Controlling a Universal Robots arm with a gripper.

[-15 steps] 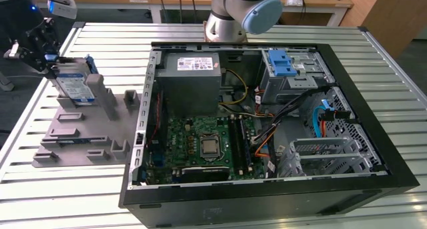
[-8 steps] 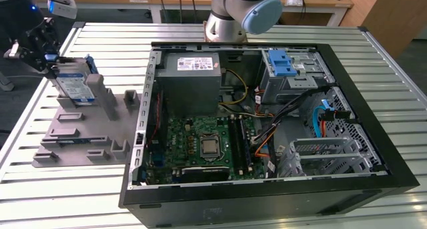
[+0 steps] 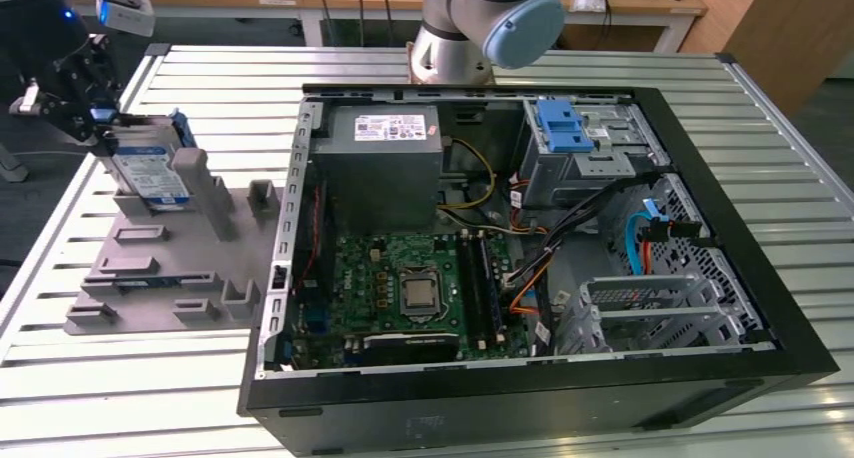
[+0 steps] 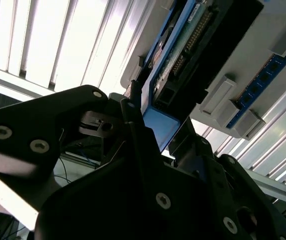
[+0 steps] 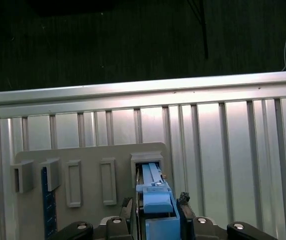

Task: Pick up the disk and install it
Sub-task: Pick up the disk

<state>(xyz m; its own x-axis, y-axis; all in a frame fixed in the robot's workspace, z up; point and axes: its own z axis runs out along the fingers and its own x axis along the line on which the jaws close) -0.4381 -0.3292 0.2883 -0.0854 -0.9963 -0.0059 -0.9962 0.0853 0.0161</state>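
Slatted metal is seen as the tabletop (image 3: pixel 134 408), on which one open computer case (image 3: pixel 534 403) is set to the right and one grey holder block (image 3: pixel 160 278) to the left. One disk (image 3: pixel 150 170) is counted, stood on edge at the far end of the holder block, with its lower edge apparently seated in a slot there. One end effector (image 5: pixel 156 204) is placed at its upper edge. In the first wrist view the fingers (image 5: pixel 183 201) are still part open on either side of the blue frame, so the disk is judged to be not yet gripped. The pick is therefore judged begun but not completed: the disk is not yet lifted clear, and carrying and installation in the case are left. Inside the case, one metal drive cage (image 3: pixel 594 163) topped by one blue latch piece (image 3: pixel 567 128) is counted at the far right.
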